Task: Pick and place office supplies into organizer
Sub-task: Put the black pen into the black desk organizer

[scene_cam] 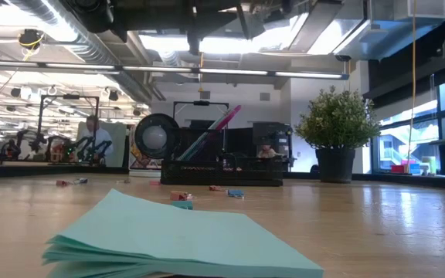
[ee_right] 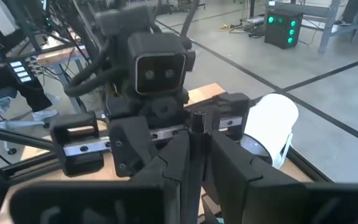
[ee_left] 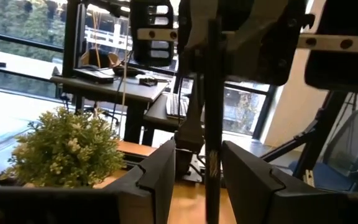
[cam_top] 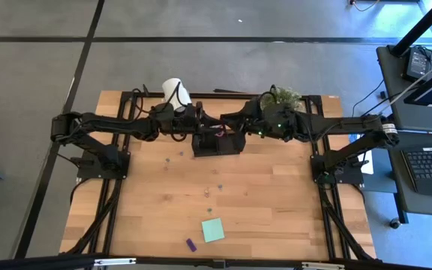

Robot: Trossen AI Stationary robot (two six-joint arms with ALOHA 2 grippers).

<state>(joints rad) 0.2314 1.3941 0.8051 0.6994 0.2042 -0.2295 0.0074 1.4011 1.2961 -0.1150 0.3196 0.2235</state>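
From above, you see both arms stretched toward each other over the black organizer at the far middle of the table, the left gripper and right gripper meeting high above it. The white roll and the small plant flank them; the mint-green sticky pad and a tiny purple piece lie well apart, near the front edge.

At table height, the sticky pad fills the foreground, and the organizer already holds pens leaning up out of it (a pink one stands out), with the plant to its side.

Through the left wrist camera, the fingers stand apart around a thin dark pen without clearly pressing it.

Through the right wrist camera, the fingers are clenched on that pen, facing the left gripper, roll behind.
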